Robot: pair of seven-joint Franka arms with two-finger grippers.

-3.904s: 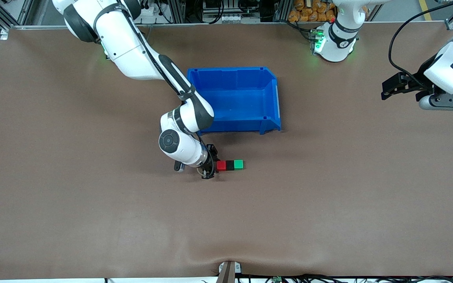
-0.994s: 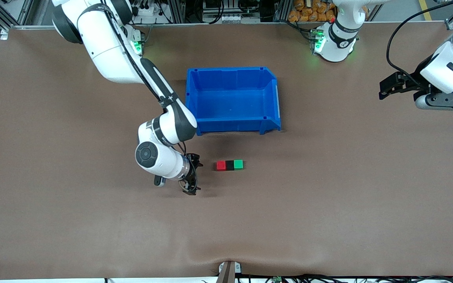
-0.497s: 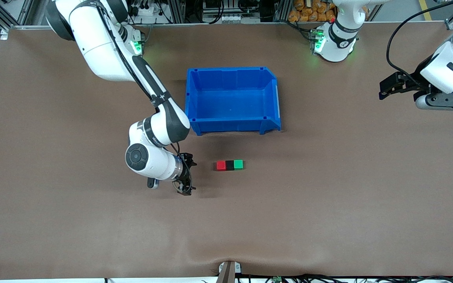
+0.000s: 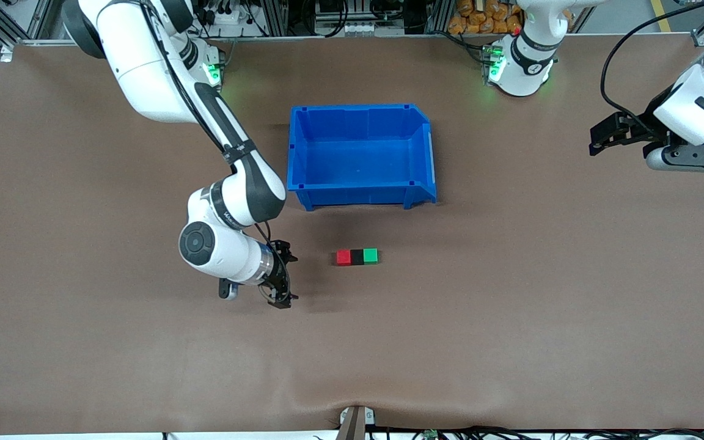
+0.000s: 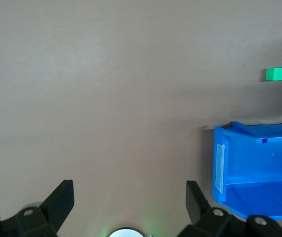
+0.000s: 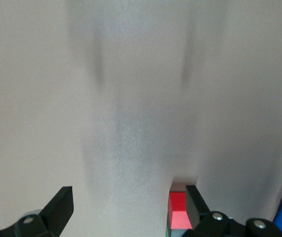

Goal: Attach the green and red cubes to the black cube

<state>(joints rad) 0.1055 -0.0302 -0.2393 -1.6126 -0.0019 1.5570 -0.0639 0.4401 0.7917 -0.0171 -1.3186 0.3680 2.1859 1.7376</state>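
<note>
Brown table [image 4: 511, 318]: red cube [image 4: 343, 257], black cube [image 4: 357, 256], green cube [image 4: 370, 255] joined; right gripper [image 4: 283, 281], left gripper [image 4: 599, 137] both spread, empty.

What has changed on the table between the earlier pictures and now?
The right gripper, open and empty, has drawn away from the red cube toward the right arm's end of the table. The red cube, black cube and green cube stayed in one joined row; the blue bin and the waiting, open left gripper barely moved.

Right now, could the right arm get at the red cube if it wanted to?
Probably yes. The right end effector is open, holds nothing, and sits beside the red cube, with only bare table between them.
</note>
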